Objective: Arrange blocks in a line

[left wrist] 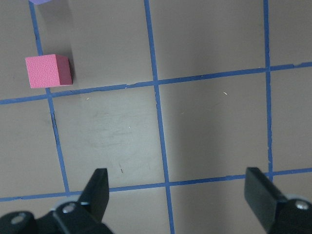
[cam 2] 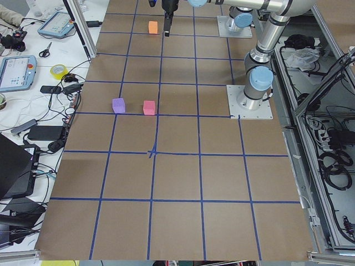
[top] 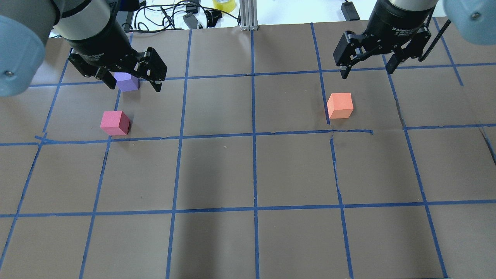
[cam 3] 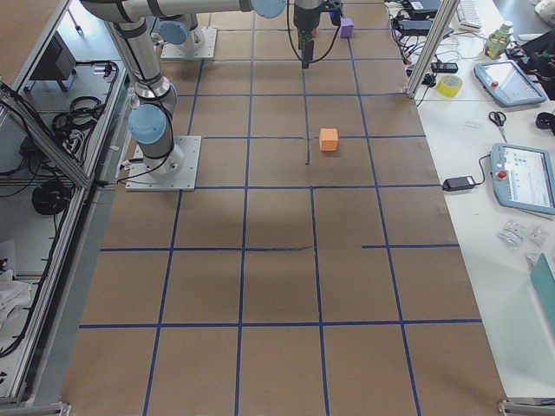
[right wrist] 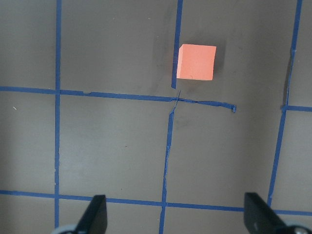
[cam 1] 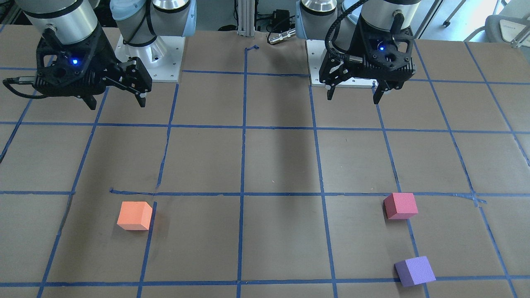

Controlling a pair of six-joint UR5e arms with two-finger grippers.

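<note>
Three foam cubes lie on the brown table. The orange block (cam 1: pixel 134 215) (top: pixel 340 105) shows ahead of my right gripper in its wrist view (right wrist: pixel 196 62). The pinkish-red block (cam 1: pixel 400 205) (top: pixel 115 123) (left wrist: pixel 48 71) and the purple block (cam 1: pixel 415 271) (top: pixel 127 81) lie close together on my left side. My left gripper (cam 1: pixel 354 99) (top: pixel 134 87) (left wrist: pixel 179 195) hangs open and empty above the table, back from those two blocks. My right gripper (cam 1: pixel 117 105) (top: pixel 366 73) (right wrist: pixel 176 214) is open and empty, above the table and back from the orange block.
Blue tape lines (top: pixel 254 135) form a grid on the table. The two arm base plates (cam 1: pixel 149 58) (cam 1: pixel 343 78) stand at the robot's edge. Cables and a yellow tape roll (top: pixel 224 4) lie beyond the far edge, beside a metal post (top: pixel 248 13).
</note>
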